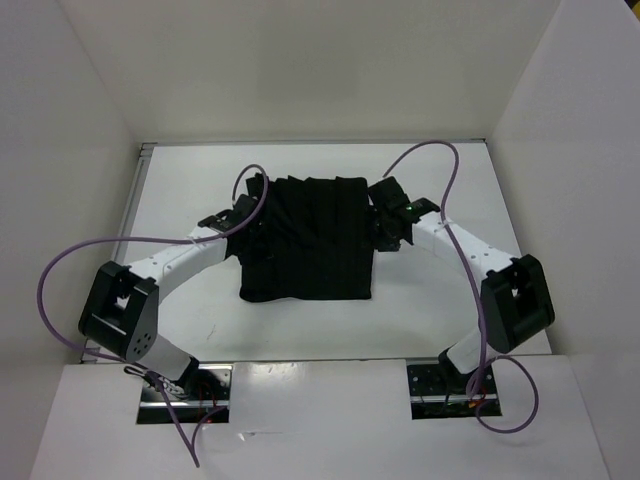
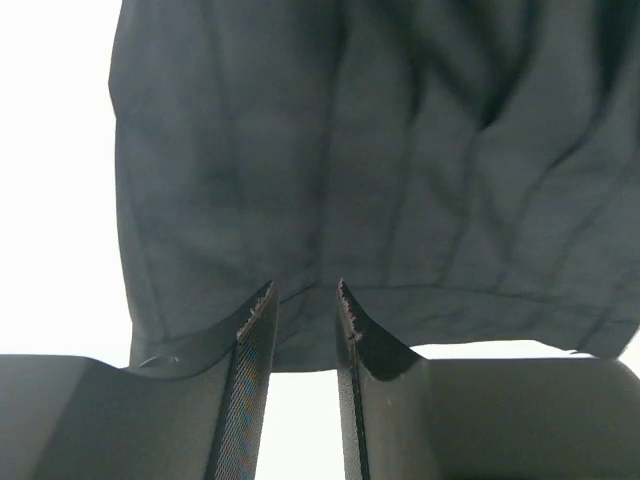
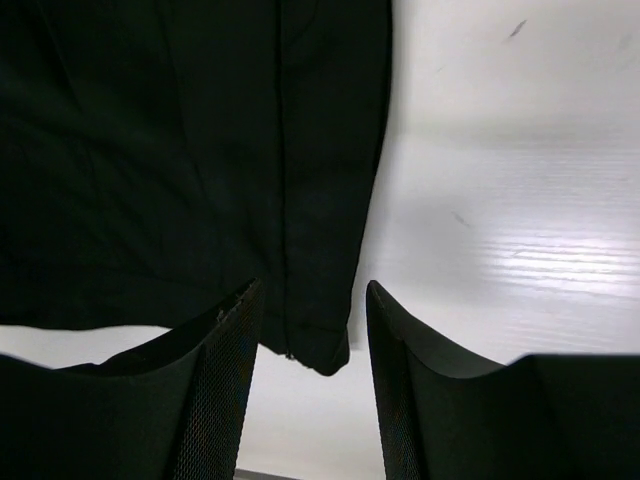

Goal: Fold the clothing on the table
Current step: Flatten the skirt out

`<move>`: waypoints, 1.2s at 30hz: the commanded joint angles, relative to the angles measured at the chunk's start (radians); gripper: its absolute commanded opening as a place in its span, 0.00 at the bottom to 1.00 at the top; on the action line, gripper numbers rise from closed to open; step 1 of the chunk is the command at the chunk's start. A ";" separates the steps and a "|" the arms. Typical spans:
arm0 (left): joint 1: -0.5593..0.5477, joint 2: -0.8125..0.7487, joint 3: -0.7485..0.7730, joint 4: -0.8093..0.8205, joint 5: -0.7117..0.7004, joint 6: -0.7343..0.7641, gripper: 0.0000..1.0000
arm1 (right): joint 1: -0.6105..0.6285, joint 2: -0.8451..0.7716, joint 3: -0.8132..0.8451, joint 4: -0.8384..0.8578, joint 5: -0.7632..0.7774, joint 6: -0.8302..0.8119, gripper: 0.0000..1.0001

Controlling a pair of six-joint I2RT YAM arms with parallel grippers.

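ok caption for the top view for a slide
Left gripper and right gripper flank the middle of a black pleated skirt lying on the white table.

back wall (image 1: 310, 60): plain white | left wall (image 1: 50, 150): white, slanted | right wall (image 1: 585, 120): white, slanted | near panel (image 1: 320, 425): white, flat | left cut-out (image 1: 215, 385), right cut-out (image 1: 425, 385): rectangular, dark inside

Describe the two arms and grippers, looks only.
Both arms match: the left arm and right arm have white curved links, boxy black joint housings and a loose purple cable each. The right wrist shows a small green light. The left gripper and right gripper have black tapered fingers with cross-hatched inner pads.
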 commanded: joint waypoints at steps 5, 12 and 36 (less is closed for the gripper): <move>0.000 -0.074 -0.045 0.017 -0.035 -0.035 0.36 | 0.082 0.112 0.003 -0.015 -0.049 -0.005 0.51; 0.000 -0.085 -0.065 0.017 -0.024 -0.026 0.36 | 0.092 0.241 0.066 0.007 -0.009 0.004 0.47; 0.000 -0.141 -0.076 0.037 -0.012 0.002 0.36 | 0.148 0.240 0.168 -0.033 0.074 0.015 0.00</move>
